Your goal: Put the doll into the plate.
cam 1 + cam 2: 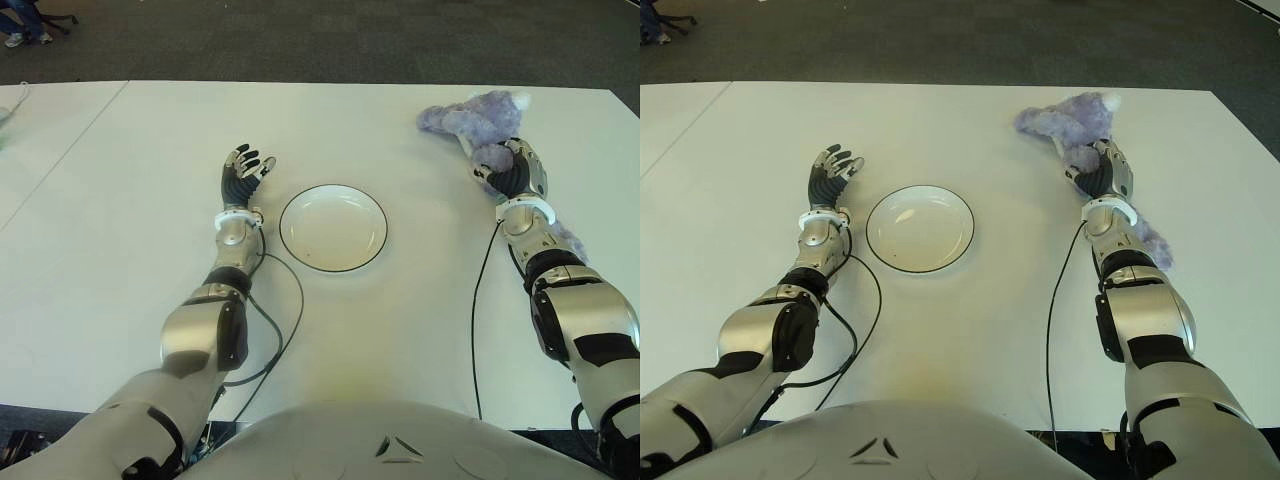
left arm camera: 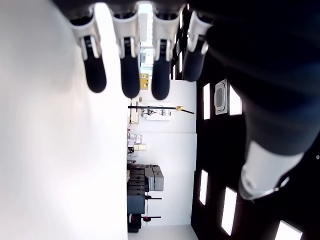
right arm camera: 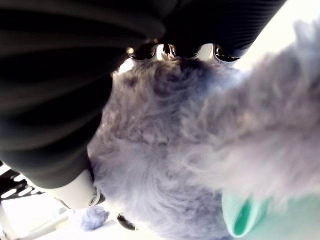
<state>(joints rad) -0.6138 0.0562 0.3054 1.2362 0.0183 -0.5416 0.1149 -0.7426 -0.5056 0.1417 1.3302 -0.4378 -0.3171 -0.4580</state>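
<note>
**Right hand clamped on the plush doll, plate waiting empty**

Nearest you, at about 6 o'clock on the white counter, black cables trailed from both forearms. At the centre sat the plate, white with a dark rim and nothing in it.

At roughly 9 o'clock from the plate, just beside it, your left hand stood on edge, thumb side up; its wrist view had the fingers spread and straight, holding nothing.

Farther out, at about 2 o'clock from the plate and well apart from it, your right hand was closed on the doll, a lavender plush toy. The right wrist view showed fuzzy fabric pressed into the palm with the fingers curled around it. Most of the body lay beyond the hand on the counter, and a further purple patch showed by the forearm.

Judging by the fur, you had a light, soft, floppy thing: it would squash under the fingers and its loose parts would dangle and drag. A hold around the thick middle looked safer than a limb. Nothing suggested it was fragile or slippery.
</note>
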